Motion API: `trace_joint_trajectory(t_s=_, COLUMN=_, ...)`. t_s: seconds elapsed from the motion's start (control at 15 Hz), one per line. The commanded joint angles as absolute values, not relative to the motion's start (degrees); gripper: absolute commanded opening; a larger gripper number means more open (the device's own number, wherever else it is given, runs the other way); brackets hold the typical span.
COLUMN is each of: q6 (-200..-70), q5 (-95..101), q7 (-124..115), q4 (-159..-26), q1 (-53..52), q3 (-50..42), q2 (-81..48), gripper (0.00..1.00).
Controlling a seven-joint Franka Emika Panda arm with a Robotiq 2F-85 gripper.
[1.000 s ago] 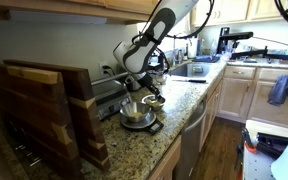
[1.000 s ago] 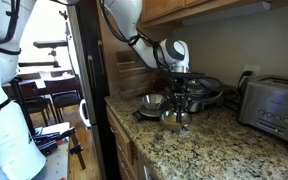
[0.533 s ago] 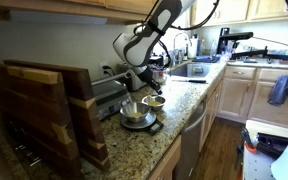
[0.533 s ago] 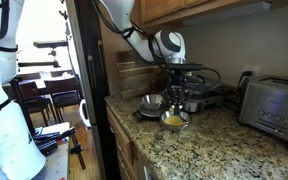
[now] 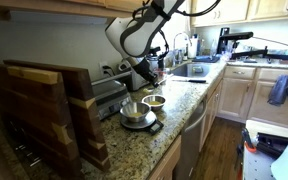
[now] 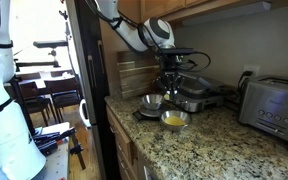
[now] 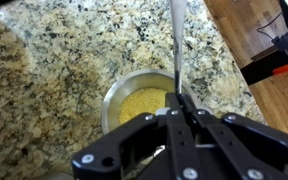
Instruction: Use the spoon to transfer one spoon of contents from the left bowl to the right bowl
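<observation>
**A:** Status? Sweep left to right.

**B:** Wrist view: bare counter (image 7: 54, 60), then the right bowl (image 7: 144, 100) with yellow fill, at 9 o'clock of the fingertips. The spoon (image 7: 176, 40) is pinched between the fingers (image 7: 187, 115). Its handle runs to 12 o'clock, across the bowl's rim and out of the top of the frame.

**A:** And the other bowl?

**B:** It shows only in the exterior views. The left bowl (image 6: 150, 102) sits at 10 o'clock of the right bowl (image 6: 174, 119), just beside it. The fingers hang well above both. There's a toaster (image 6: 269, 100) far out at 3 o'clock, not in play.

**A:** How do we do this step well?

**B:** My read is we're at the tip-out end, over the right bowl. I'd drop low before rolling the wrist, keep the spoon's end over the yellow centre, and roll slowly. The thin handle could pivot in the pinch, so stay off the rim.

**A:** Any unknowns?

**B:** The far end of the spoon is cut off, so I can't tell which end is gripped or whether it's loaded. In the exterior views the spoon is too thin to make out. The inside of the left bowl isn't readable either.
</observation>
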State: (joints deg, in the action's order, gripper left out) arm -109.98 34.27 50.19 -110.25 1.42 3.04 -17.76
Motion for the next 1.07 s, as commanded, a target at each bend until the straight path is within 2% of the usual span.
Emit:
trace_joint_trajectory(t_s=0.0, q6=-110.96, q5=38.15, q7=50.58, q4=-114.88, q1=-0.92, q3=3.58, q2=-12.82, gripper=0.03)
trace_joint_trajectory(t_s=0.6, q6=-115.53, q5=45.22, q7=47.79, q4=-119.16, q1=-4.85, q3=6.87, q2=-12.36, gripper=0.03)
trace_joint_trajectory(t_s=1.0, q6=-122.71, q5=54.69, q7=35.87, q4=-124.96, q1=-6.4, q3=7.25, q2=-10.19, gripper=0.03)
